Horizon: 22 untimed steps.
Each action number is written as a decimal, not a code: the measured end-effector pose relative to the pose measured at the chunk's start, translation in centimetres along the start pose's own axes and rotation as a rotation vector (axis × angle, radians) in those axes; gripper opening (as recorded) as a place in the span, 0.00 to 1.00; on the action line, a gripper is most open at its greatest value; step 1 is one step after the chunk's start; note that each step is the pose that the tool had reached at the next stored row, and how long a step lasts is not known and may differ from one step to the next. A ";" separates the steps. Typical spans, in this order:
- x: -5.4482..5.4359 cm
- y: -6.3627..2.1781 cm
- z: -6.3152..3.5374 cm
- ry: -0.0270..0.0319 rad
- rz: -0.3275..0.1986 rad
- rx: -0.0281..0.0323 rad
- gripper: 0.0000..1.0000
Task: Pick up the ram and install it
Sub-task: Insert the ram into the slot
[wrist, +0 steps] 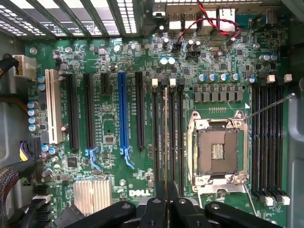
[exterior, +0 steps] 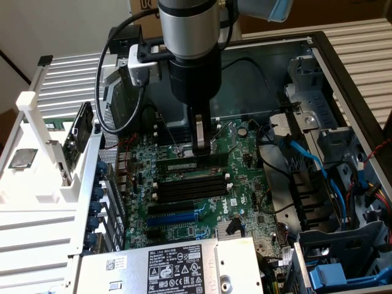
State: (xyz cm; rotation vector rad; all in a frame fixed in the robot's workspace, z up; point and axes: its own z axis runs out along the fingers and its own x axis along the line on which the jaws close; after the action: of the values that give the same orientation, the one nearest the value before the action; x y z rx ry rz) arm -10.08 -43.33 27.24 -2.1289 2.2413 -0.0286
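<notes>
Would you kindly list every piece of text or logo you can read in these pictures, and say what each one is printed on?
"DELL": white logo on the green motherboard, near the tool in the wrist view.
Power supply label: fine print, barcodes and marks, too small to read.
White sticker beside it: unreadable.
Pale label on the ram: unreadable.

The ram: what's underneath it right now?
A black memory slot on the motherboard; the ram stands edge-on along it, in the gripper. Its bottom edge is hidden, so seating cannot be seen.
</notes>
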 end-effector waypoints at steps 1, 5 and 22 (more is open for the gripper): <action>0.0 -0.01 0.03 -0.0003 -0.002 -0.0016 0.12; 0.0 -0.03 0.19 -0.0009 -0.020 -0.0070 0.12; 0.1 0.02 1.83 -0.0011 -0.026 -0.0099 0.12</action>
State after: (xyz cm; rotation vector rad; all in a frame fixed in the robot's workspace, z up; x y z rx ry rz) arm -10.02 -43.38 25.41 -2.1621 2.2182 -0.0174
